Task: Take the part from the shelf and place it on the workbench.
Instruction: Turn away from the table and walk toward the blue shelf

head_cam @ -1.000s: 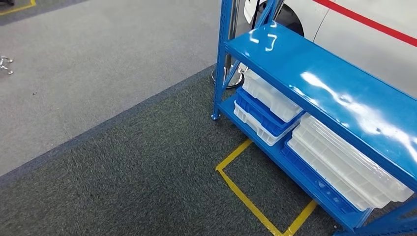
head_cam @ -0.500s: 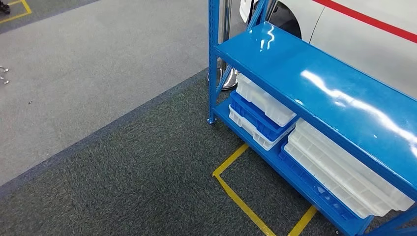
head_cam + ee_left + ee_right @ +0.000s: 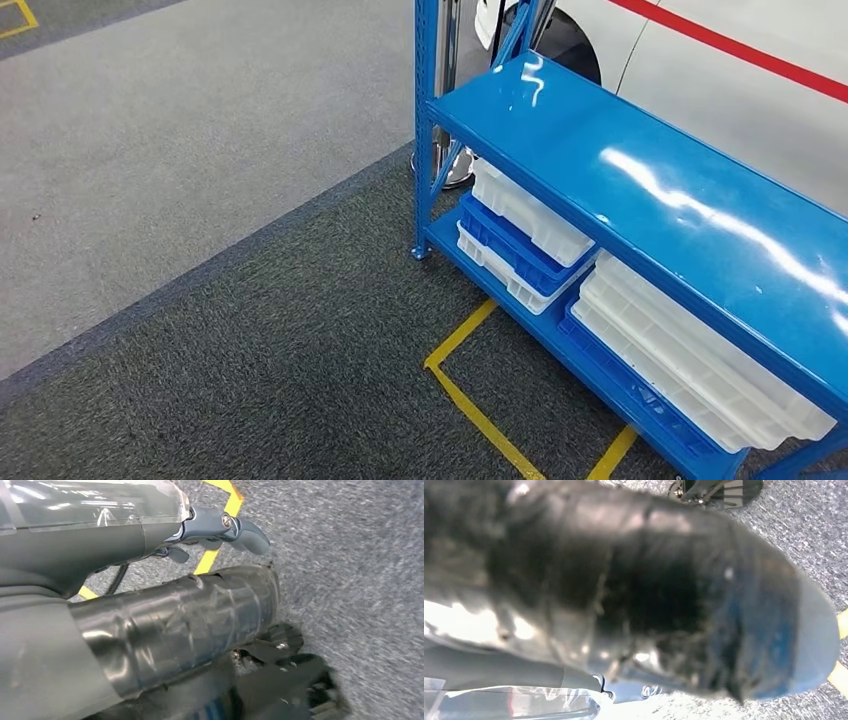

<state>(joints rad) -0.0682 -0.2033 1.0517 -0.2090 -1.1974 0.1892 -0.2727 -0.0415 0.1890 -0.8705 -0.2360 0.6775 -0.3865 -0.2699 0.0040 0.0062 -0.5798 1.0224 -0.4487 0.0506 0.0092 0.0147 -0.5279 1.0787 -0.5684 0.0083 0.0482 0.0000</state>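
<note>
Across the last second the whole head view is seen to shift only slightly: the blue steel shelf unit (image 3: 640, 200) is carried a little left and lower in the picture and keeps about the same size, while its trays keep their places on it. This is taken as a slight turn by the robot, not a move of the things. The yellow tape outline (image 3: 480, 400) on the dark grey carpet (image 3: 250, 380) is shifted just as little, which suggests the robot is already standing before the shelf.

The glossy upper shelf board is seen bare. On the lower board, stacked white and blue plastic trays (image 3: 520, 235) are held, with a larger white ribbed tray (image 3: 690, 370) beside them; which of these is the part cannot be told.

The left hand (image 3: 220, 530) is hung over the carpet, its fingers loosely curled with nothing held. In the right wrist view, whether the right fingers are open or closed cannot be told. The pickup is judged not yet begun.
</note>
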